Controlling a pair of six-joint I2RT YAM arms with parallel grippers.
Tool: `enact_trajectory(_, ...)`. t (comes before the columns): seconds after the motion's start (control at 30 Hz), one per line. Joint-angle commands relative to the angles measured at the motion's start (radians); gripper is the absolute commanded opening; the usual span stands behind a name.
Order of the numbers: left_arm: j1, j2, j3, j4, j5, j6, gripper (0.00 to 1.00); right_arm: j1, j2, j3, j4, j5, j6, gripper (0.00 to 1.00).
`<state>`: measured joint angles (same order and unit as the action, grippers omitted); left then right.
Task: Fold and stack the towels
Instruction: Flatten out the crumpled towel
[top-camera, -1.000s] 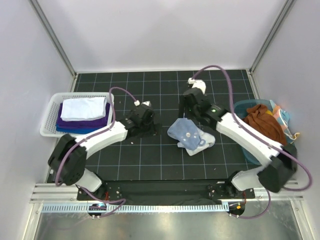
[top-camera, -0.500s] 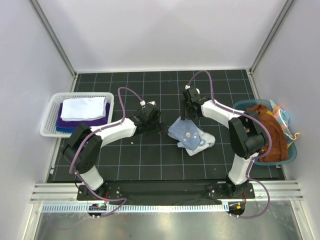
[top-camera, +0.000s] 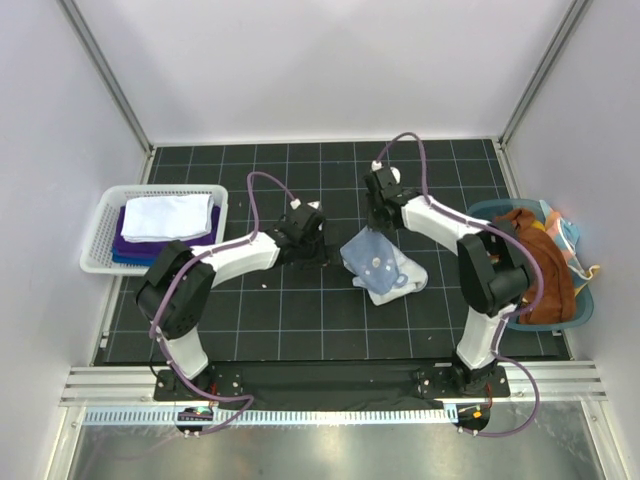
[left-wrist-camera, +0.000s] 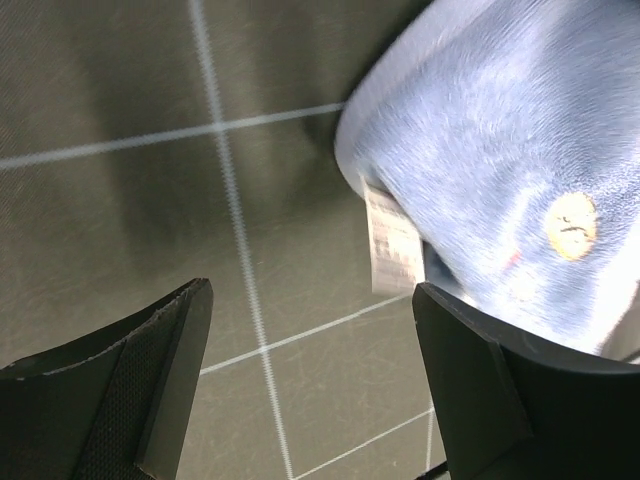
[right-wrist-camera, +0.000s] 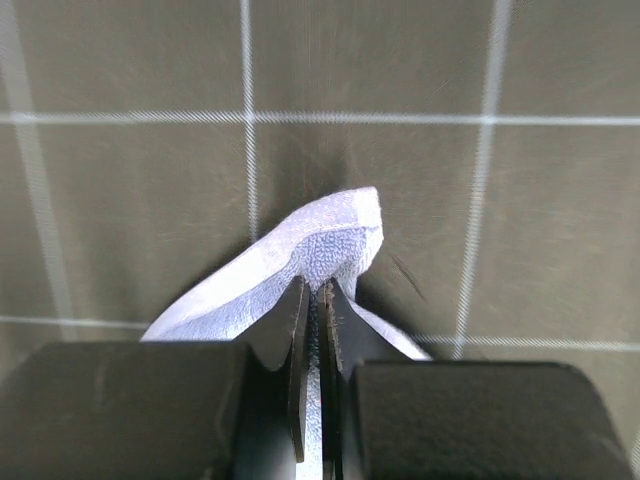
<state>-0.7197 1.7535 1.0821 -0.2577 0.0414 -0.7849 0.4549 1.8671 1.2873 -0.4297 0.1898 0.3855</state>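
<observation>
The blue towel (top-camera: 383, 268) lies crumpled at frame centre; flattening it for folding is judged the step in hand. A corner is pinched by the right gripper (right-wrist-camera: 314, 288), while the left gripper (left-wrist-camera: 310, 300) is spread beside the towel's edge. Next, a second corner must be grasped and the towel pulled flat

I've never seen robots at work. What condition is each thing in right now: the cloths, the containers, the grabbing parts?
Light blue bear towel: crumpled, unfolded, one corner pinched and raised.
Right fingers: shut on that corner.
Left fingers: open, empty, beside the towel.
White basket: holds folded towels, stacked, white on top.
Teal tub: holds unfolded towels, rust brown on top.
</observation>
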Motion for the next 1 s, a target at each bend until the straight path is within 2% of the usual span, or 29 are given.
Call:
enact_trajectory(0.0, -0.003, -0.011, 0.053, 0.064, 0.044, 0.035, 0.85, -0.004, -0.187, 0.043, 0.028, 0.074, 0.021, 0.01)
enact_trajectory(0.17, -0.001, -0.017, 0.073, 0.121, 0.069, 0.042, 0.84, -0.004, -0.353, 0.089, -0.033, 0.053, 0.007, 0.01)
enact_trajectory(0.33, 0.017, -0.045, 0.072, 0.184, 0.083, 0.030, 0.84, 0.014, -0.437, 0.147, -0.118, 0.016, -0.011, 0.01)
enact_trajectory(0.53, 0.039, -0.152, 0.047, 0.212, 0.069, 0.033, 0.83, 0.077, -0.534, 0.196, -0.185, 0.048, -0.019, 0.01)
enact_trajectory(0.6, 0.042, -0.222, 0.029, 0.198, 0.025, 0.033, 0.82, 0.116, -0.574, 0.164, -0.190, 0.066, -0.016, 0.01)
enact_trajectory(0.77, 0.045, -0.344, -0.040, 0.118, -0.122, 0.018, 0.83, 0.166, -0.641, -0.066, -0.178, 0.082, 0.024, 0.19)
enact_trajectory(0.83, 0.048, -0.347, -0.044, 0.087, -0.127, 0.022, 0.83, 0.166, -0.710, -0.204, -0.147, 0.091, 0.055, 0.28)
enact_trajectory(0.97, 0.051, -0.305, -0.044, 0.067, -0.083, 0.027, 0.82, 0.166, -0.783, -0.289, -0.170, 0.189, 0.078, 0.40)
